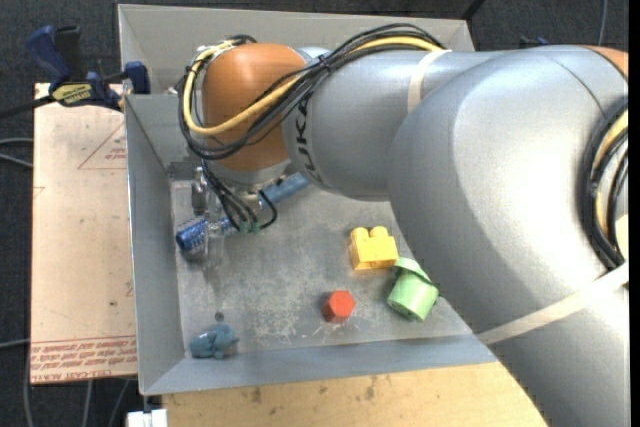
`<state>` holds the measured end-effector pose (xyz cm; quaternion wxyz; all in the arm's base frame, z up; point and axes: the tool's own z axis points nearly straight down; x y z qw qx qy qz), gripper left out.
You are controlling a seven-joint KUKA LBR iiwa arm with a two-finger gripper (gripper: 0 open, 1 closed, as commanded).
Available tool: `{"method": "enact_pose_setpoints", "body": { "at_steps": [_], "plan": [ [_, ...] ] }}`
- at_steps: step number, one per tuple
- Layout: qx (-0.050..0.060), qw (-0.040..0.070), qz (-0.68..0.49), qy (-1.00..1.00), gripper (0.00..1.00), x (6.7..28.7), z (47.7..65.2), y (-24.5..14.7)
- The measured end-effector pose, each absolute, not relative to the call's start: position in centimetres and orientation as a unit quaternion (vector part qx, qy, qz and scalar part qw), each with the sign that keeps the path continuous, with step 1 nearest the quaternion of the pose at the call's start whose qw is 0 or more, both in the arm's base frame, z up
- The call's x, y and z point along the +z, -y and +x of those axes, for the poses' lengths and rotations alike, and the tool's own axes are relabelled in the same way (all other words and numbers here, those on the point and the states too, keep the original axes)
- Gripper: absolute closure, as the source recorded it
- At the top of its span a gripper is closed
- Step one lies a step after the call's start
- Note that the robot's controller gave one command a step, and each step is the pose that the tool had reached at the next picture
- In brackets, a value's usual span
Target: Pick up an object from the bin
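long blue piece [191, 237] sits on the bin [150, 255] floor close to the left wall, about halfway down. gripper [207, 225] is right at it, but the wrist covers the tip, so can't tell if it's open, closed or gripping. my read: it's down near-vertical because the wall leaves no side room. other end of the blue piece [288, 186] pokes out beside the wrist. yellow block [372, 248], green cylinder [412, 295] and red cube [340, 305] lie well apart to the right, grey-blue lump [213, 343] in the near-left corner
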<state>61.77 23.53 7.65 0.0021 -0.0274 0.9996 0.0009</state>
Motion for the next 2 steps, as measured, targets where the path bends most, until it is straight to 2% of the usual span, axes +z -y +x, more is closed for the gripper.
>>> {"method": "enact_pose_setpoints", "body": {
  "at_steps": [1,2],
  "plan": [
    [0.001,0.0,-0.028,-1.0,1.0,7.9,61.6,-23.6],
    [0.001,0.005,-0.062,-0.998,1.0,22.6,63.5,-21.5]
  ]
}}
